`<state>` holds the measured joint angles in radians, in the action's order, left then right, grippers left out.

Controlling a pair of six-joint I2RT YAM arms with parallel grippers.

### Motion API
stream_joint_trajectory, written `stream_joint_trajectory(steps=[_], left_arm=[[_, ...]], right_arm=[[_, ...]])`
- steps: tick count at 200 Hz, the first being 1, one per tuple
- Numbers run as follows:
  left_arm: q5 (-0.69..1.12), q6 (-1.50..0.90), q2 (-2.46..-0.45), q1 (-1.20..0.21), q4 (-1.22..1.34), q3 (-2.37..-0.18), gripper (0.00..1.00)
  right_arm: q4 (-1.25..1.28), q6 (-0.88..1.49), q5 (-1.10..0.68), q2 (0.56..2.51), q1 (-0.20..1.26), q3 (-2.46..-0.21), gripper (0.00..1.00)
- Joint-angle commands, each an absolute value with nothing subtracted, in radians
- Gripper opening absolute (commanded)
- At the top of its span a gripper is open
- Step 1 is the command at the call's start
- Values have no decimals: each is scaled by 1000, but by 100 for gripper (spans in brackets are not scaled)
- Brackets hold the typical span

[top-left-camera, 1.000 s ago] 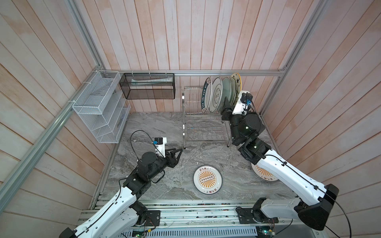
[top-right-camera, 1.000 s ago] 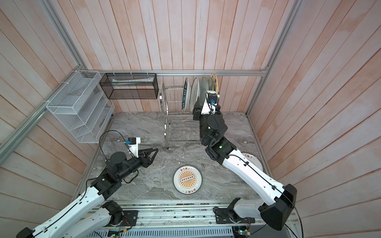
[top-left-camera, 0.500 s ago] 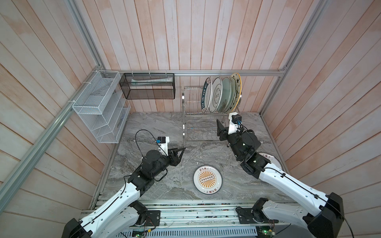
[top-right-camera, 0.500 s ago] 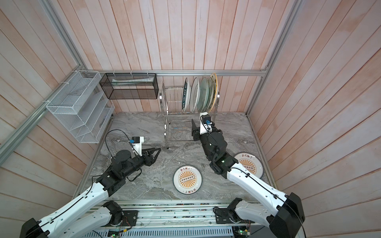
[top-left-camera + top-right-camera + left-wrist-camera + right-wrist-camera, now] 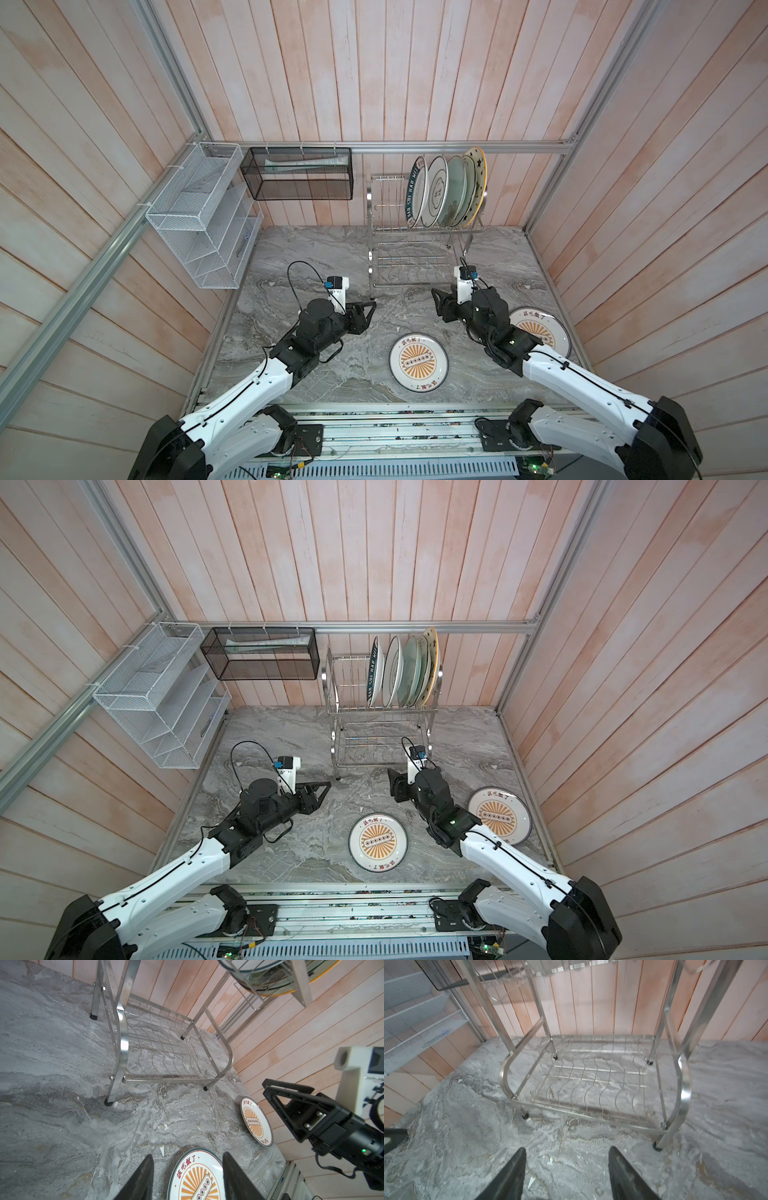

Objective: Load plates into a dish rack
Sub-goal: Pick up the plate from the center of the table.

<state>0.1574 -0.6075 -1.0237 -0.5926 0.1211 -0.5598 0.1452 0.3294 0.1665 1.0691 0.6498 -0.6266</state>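
We find the dish rack (image 5: 370, 249) at the back of the table (image 5: 311, 249), right of centre. Five plates (image 5: 436, 191) stand on edge, side by side, in its upper tier, toward its right end. In front of the rack, the centre plate (image 5: 418, 362) lies flat near the table's front edge. The right plate (image 5: 550, 338) lies flat beside the right wall, partly under the right arm (image 5: 582, 378). The tiered organizer (image 5: 199, 220) hangs on the left wall, and the basket (image 5: 297, 174) on the rear wall, left of the rack.

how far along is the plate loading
Done: five plates stand on edge in the rack's upper tier. In hand: nothing; the left gripper and right gripper are both open and empty. Left: two sunburst plates lie flat on the table, one mid-table, one partly under the right arm. The lower tier is empty.
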Motion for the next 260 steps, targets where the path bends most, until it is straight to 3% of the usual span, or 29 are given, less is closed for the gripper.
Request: stream_joint_trajectory(steps=[1,88,260], left_arm=[[218,-676,-1071,-607,159,-555,54],[181,-815,-1182,-743,91,-503,53],[184,-807,-1240,-753,104,-517,53]], right_arm=[[100,438,63,1107,631,-612,63],[108,464,-47,1221,586,-612,61],[69,560,-153,1127,534,-430,60]])
